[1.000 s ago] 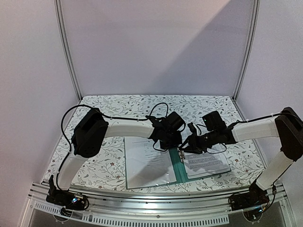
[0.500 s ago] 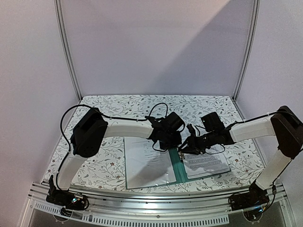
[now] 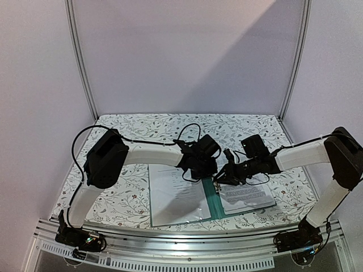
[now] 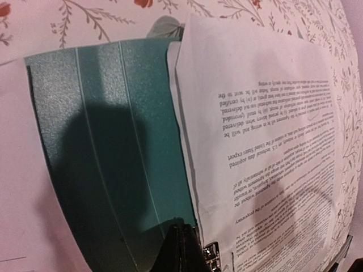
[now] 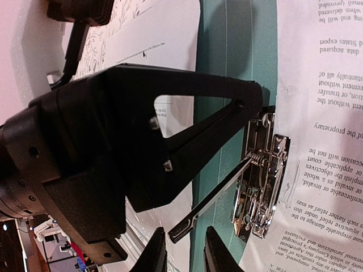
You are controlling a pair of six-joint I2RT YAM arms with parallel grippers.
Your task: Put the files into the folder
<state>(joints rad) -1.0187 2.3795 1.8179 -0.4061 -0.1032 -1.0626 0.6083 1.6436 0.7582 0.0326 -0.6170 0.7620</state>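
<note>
The teal folder [image 3: 213, 199] lies open on the table, its spine also in the left wrist view [image 4: 113, 141] and right wrist view [image 5: 238, 34]. A printed file sheet [image 3: 248, 195] lies on its right half [image 4: 261, 141] [image 5: 323, 113]. Another white sheet [image 3: 173, 198] covers the left half. The silver clip [image 5: 264, 181] [image 4: 211, 252] has its lever [image 5: 210, 204] raised. My left gripper [image 3: 205, 171] [image 4: 182, 249] is shut, its tip pressed on the spine beside the clip. My right gripper [image 3: 223, 177] [image 5: 184, 255] is open, with the lever's end between its fingers.
The table has a floral-patterned cloth [image 3: 142, 127]. White walls and metal posts close in the back and sides. An aluminium rail [image 3: 181, 238] runs along the near edge. Both arms meet over the folder's spine, with cables hanging close by.
My right gripper has edged slightly left toward the folder's spine. The left arm, folder and sheets have not visibly moved.
</note>
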